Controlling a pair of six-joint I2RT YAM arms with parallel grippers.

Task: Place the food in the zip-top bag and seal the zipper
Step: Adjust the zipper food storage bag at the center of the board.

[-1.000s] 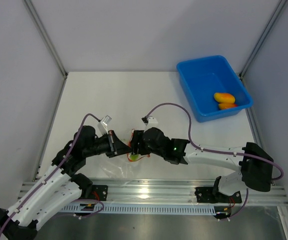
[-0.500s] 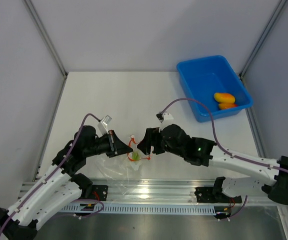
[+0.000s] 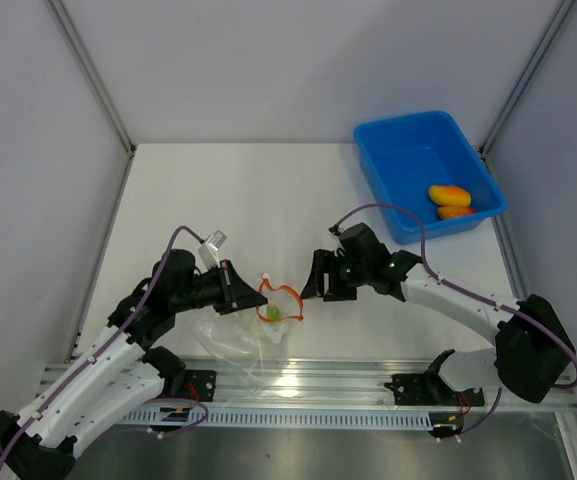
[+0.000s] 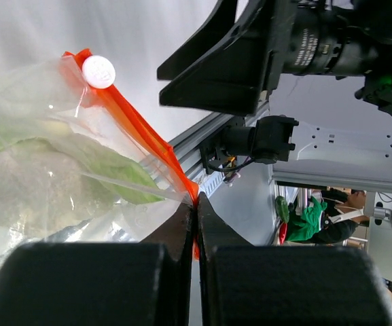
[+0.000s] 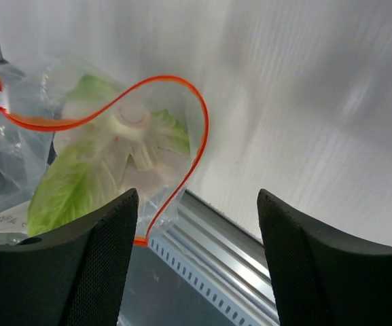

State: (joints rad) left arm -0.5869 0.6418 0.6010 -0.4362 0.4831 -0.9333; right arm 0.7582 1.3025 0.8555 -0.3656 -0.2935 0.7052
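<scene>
Since the earlier frames the right tool [image 3: 315, 284] has backed off to the right, away from the bag mouth, and its fingers now stand wide apart and empty. The left tool [image 3: 232, 290] has not shifted. It is clamped shut on the zipper [image 3: 286, 292], pinching the orange-red strip at one end of the mouth.

The zip-top bag [image 3: 230, 342] is clear, crinkly film. It hangs from the left tool and sags toward that arm's base, over the bench's [image 3: 218, 190] near edge. Its long axis runs from the mouth down and left, and the mouth points at the right tool. The zipper is bowed open into a thin loop just left of the right tool, apart from it. A small white slider [image 4: 98, 71] sits on the strip close beside the left tool.

The cauliflower piece [image 5: 124, 156] is inside the bag, just behind the loop. It is lumpy and white, with green leaf shapes. A smooth, rounded yellow-orange piece [image 3: 449, 195] and red-orange piece [image 3: 455, 211] lie together in the hard, rectangular blue bin [image 3: 388, 190], well beyond the right tool.
</scene>
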